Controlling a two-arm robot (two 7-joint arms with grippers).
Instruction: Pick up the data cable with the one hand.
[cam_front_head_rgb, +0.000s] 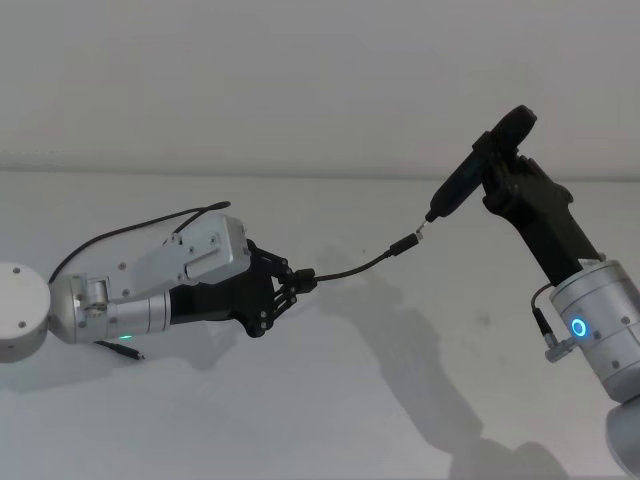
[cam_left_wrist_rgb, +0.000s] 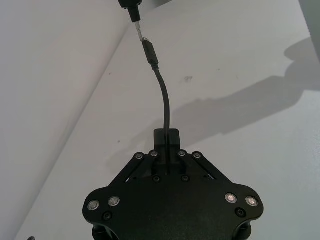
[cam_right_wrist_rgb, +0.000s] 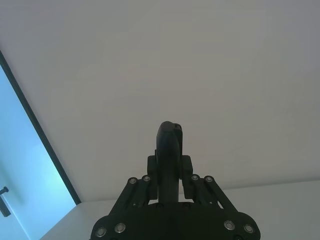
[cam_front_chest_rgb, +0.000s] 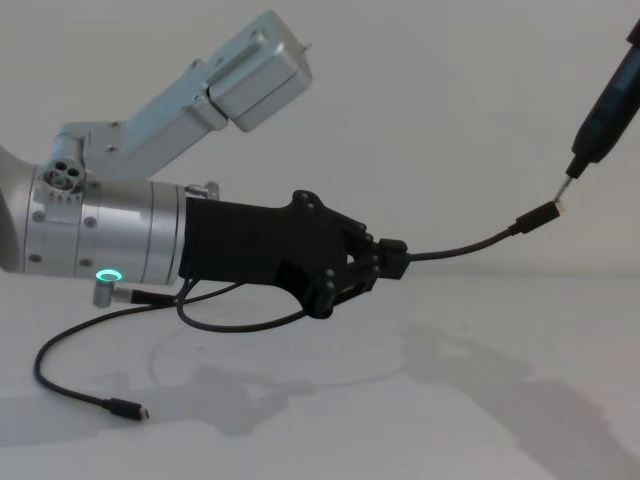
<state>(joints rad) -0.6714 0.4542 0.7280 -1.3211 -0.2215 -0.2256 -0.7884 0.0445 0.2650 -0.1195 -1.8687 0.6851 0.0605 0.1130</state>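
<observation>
Left gripper (cam_front_chest_rgb: 392, 258) clamped on the data cable (cam_front_chest_rgb: 470, 243).
Cable arcs forward from its fingertips, plug meeting the right gripper's (cam_front_head_rgb: 505, 150) held tool (cam_front_head_rgb: 465, 175).

Open passage: white bench (cam_front_head_rgb: 330, 400) bare between the two arms. Obstruction above it: data cable (cam_front_head_rgb: 355, 268) strung in mid-air from left claw (cam_front_head_rgb: 303, 280) to the slim tool (cam_front_head_rgb: 460, 182) clamped in right claw (cam_front_head_rgb: 505, 165). Slack cable loop lies under the left arm.
</observation>
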